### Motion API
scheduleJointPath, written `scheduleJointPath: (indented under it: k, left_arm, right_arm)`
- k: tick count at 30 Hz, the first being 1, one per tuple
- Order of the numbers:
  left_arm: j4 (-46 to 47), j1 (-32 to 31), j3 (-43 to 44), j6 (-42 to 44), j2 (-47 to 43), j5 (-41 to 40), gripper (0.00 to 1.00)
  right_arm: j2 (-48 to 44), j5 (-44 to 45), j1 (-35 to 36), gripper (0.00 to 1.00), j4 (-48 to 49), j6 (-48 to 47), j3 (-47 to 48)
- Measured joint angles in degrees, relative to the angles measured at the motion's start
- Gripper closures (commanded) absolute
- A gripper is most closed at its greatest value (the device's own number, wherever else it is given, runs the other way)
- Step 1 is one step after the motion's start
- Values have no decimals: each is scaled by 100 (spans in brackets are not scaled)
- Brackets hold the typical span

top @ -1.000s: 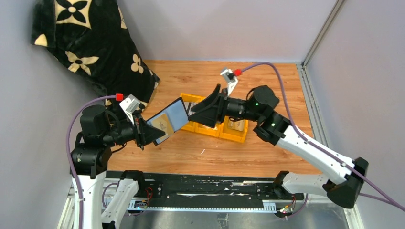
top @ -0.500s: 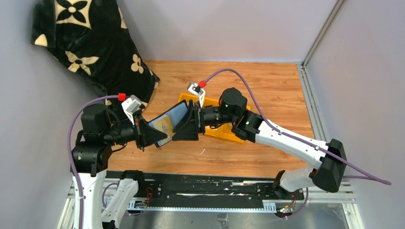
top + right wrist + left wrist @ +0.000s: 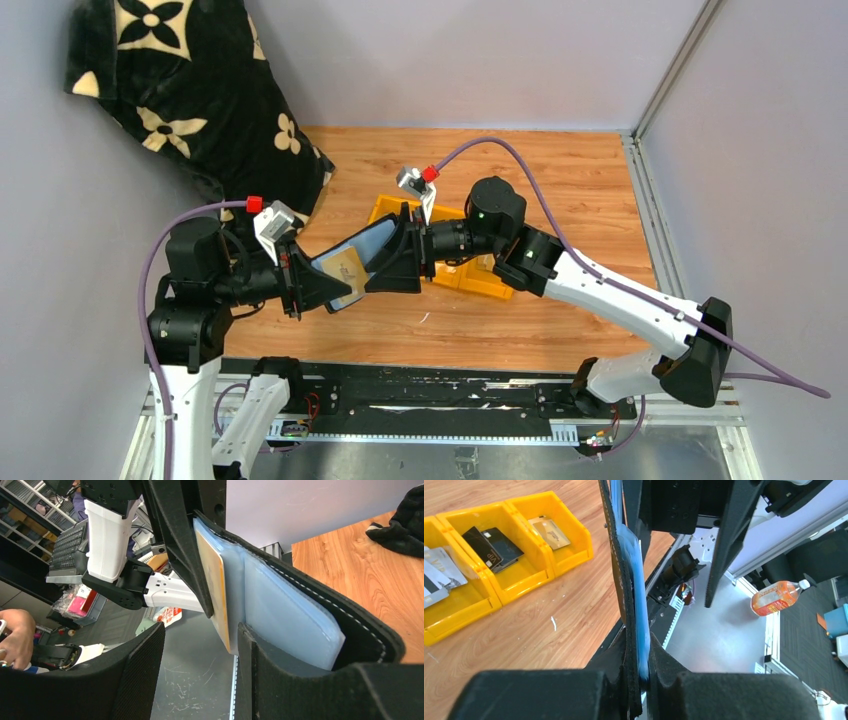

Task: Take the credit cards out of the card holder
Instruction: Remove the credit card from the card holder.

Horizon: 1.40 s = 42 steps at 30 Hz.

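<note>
left gripper (image 3: 639, 672) clenched on holder (image 3: 300, 605) edge, holder spread open in air | right gripper (image 3: 200, 670) released, jaws straddling tan card (image 3: 217, 585) in its pocket | tray (image 3: 569, 550) under right wrist, other cards inside | risk: closing pinches pocket film with card, so the pull drags holder from left grip; or pads slip off slick plastic

Holder (image 3: 366, 243) open, tilted in the air, pale blue inside showing, tan card (image 3: 343, 268) in its pocket; other cards (image 3: 494, 547) lie in tray (image 3: 574, 555)
</note>
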Motion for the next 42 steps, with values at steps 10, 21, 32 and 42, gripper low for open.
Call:
scheduleJointPath:
  k: [10, 21, 32, 42]
  left_arm:
    - [9, 0, 57, 0, 0, 111, 98]
    - [2, 4, -79, 2, -2, 208, 71]
    - [109, 4, -140, 111, -33, 1228, 85]
    - [131, 4, -138, 127, 26, 1574, 90]
  right_arm:
    - [87, 15, 11, 68, 149, 57, 42]
    - [503, 22, 74, 100, 772, 527, 50]
    - [463, -334, 142, 91, 1443, 833, -61]
    - [162, -498, 151, 80, 1926, 1060, -396]
